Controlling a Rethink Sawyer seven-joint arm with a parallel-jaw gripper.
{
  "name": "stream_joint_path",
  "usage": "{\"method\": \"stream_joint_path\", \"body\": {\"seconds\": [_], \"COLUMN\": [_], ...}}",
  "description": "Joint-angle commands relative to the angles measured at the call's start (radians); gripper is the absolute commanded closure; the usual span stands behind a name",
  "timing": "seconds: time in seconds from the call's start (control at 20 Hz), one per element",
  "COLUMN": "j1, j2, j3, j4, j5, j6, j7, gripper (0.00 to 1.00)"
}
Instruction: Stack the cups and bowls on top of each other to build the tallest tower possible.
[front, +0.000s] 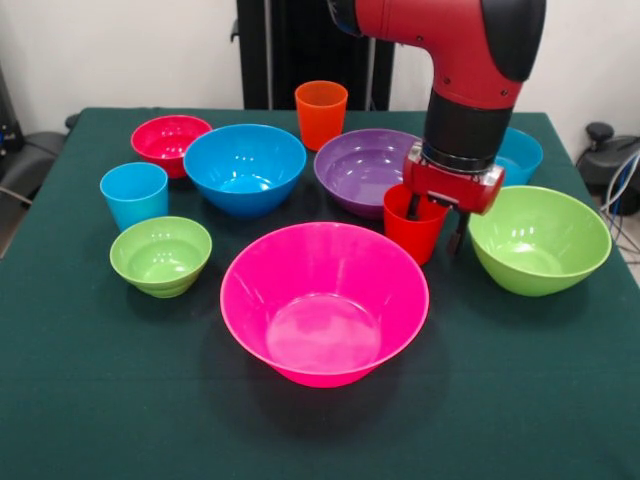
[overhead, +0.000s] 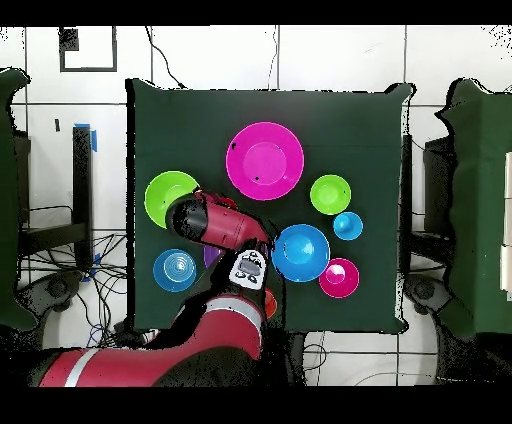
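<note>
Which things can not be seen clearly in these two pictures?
- Gripper: one finger is inside the red cup, the other outside; grip unclear.
- Second blue bowl: front view, mostly behind the arm.
- Purple bowl, red cup, orange cup: overhead view, largely under the arm.

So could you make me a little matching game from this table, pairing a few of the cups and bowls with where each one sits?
Things:
1. glossy hot pink plastic bowl
2. red plastic tumbler
3. orange plastic tumbler
4. light blue plastic tumbler

Places, as the front view shows them:
A. at the far edge, between the big blue bowl and the purple bowl
B. right beneath the robot's end effector
C. nearest the camera, mid-table
D. on the left, behind the small lime green bowl

Pairs: 1-C, 2-B, 3-A, 4-D
</note>
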Motion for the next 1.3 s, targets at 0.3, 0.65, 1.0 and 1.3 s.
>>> {"method": "stream_joint_path", "body": {"seconds": [0.3, 0.65, 1.0, 1.3], "j1": [0.061, 0.086, 0.088, 0.076], "j2": [0.102, 0.126, 0.111, 0.092], "j3": [0.045, 0.02, 0.006, 0.013], "j4": [-0.171, -0.222, -0.227, -0.217], "j5": [0.081, 0.116, 0.116, 0.091], "j6": [0.064, 0.096, 0.128, 0.137], "j7": [0.21, 0.217, 0.204, 0.17], "gripper": [0.0, 0.0, 0.0, 0.0]}}
